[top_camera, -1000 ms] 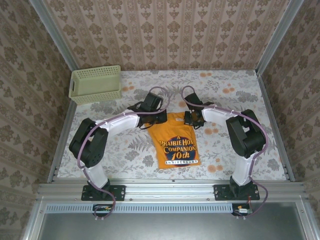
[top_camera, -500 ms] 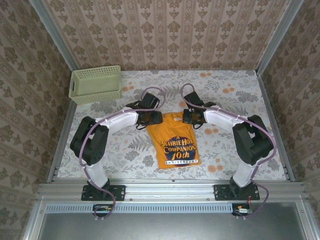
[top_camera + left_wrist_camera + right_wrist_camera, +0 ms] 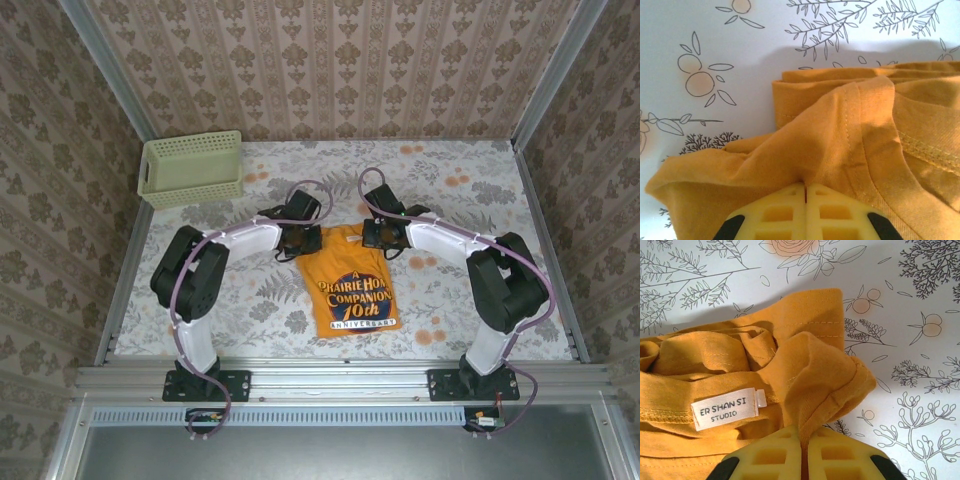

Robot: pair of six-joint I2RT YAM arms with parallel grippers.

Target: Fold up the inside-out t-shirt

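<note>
overall, the work surface is a white tablecloth printed with grey foliage and orange flowers (image 3: pixel 450 200), enclosed on three sides by walls papered in a beige damask pattern (image 3: pixel 330 60), with a grey metal rail (image 3: pixel 340 378) along the near edge. a pale green plastic lattice basket (image 3: pixel 190 168) stands at the far left corner, well apart from the garment. the orange-yellow short-sleeved cotton t-shirt (image 3: pixel 350 290) lies near the middle of the cloth between the two arms, folded into a narrow panel, dark printed lettering facing up, collar end away from the bases. the left arm (image 3: pixel 190 280) rises from its base, bends at the elbow and runs its white forearm rightward, low over the cloth, to the shirt's far left corner. the right arm (image 3: pixel 505 280) mirrors it, reaching leftward to the far right corner. the left gripper (image 3: pixel 303 240) has its yellow fingers (image 3: pixel 775 210) pressed together on a raised ridge of shirt fabric beside the collar seam. the right gripper (image 3: pixel 373 235) is still closing, its yellow fingers (image 3: pixel 840 455) nearly meeting on a bunched fold at the shirt's edge. a white sewn label (image 3: pixel 725 409) reading "er shan si studio" faces up just left of that pinch.
</note>
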